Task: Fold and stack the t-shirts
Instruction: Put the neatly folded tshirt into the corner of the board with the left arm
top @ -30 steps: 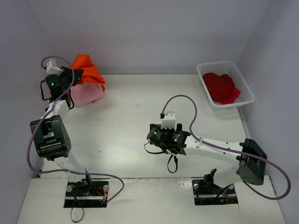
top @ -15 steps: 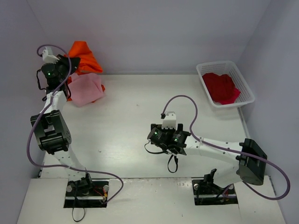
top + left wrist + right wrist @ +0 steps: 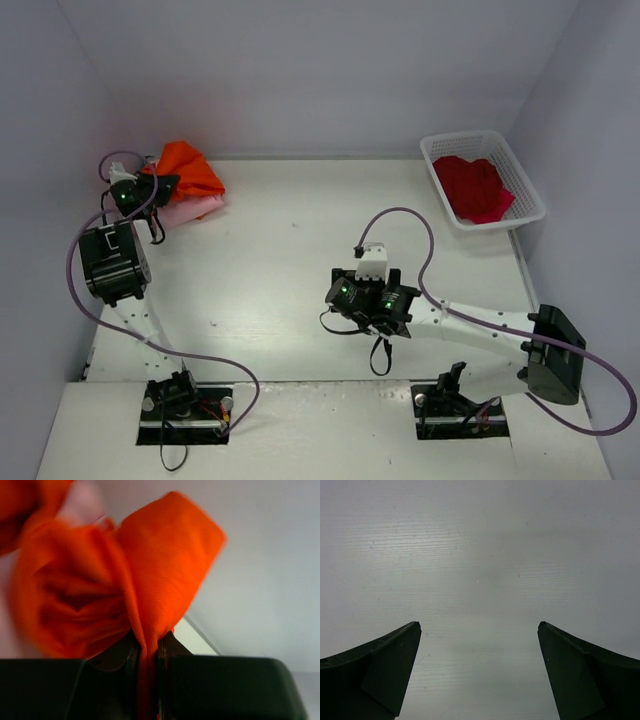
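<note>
White tabletop, pale walls on three sides. I've got the left arm reaching into the far-left corner. The left gripper is clamped on a fold of the orange t-shirt. On the left wrist cam the cloth is pinched thin between the two fingers, and the rest balloons out above them, a bit blurred. From the top cam the orange t-shirt is a crumpled heap by the back wall, overlapping the pink t-shirt, which lies on the table just in front of it. I can't tell whether the orange one is lifted clear or resting on the pink. The right arm stretches in from its base toward the middle of the table. The right gripper points down with its jaws wide apart and nothing between them, and I see only bare table under it. The red t-shirt sits crumpled in the white basket at the far-right corner, well apart from both grippers. Purple cables loop off both arms.
</note>
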`<state>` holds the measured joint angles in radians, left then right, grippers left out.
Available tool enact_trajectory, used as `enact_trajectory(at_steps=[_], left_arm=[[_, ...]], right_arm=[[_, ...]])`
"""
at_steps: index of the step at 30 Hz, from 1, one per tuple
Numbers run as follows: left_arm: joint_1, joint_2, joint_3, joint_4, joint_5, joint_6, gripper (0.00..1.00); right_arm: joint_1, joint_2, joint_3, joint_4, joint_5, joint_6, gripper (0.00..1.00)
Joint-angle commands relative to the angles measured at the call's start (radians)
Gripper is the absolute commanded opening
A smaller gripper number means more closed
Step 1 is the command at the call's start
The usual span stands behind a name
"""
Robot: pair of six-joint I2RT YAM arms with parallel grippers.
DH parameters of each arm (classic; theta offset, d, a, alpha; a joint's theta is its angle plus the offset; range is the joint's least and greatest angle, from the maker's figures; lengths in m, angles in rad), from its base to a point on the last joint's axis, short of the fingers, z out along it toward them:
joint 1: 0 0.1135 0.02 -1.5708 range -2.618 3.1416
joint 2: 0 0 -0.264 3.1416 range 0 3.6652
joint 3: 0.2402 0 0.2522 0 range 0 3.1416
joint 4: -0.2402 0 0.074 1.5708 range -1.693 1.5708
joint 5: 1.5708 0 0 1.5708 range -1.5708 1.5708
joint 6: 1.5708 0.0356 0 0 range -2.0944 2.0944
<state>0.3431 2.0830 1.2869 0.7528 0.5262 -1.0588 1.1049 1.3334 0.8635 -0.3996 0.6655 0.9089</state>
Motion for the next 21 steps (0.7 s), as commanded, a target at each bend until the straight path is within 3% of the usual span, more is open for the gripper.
enact_trajectory(at_steps=[1,7,21], left_arm=[[0.002,0.006,0.025,0.192,0.032,-0.131,0.0],[0.0,0.081,0.006,0.283,0.066,-0.219,0.0],[0.008,0.022,-0.078,0.209,-0.07,-0.119,0.0]], right_arm=[[-0.007,-0.085,-0.007,-0.008,0.042,0.025,1.0],[-0.008,-0.079,0.002,-0.008,0.04,0.022,1.0],[-0.007,-0.051,0.005,-0.008,0.045,0.021,1.0]])
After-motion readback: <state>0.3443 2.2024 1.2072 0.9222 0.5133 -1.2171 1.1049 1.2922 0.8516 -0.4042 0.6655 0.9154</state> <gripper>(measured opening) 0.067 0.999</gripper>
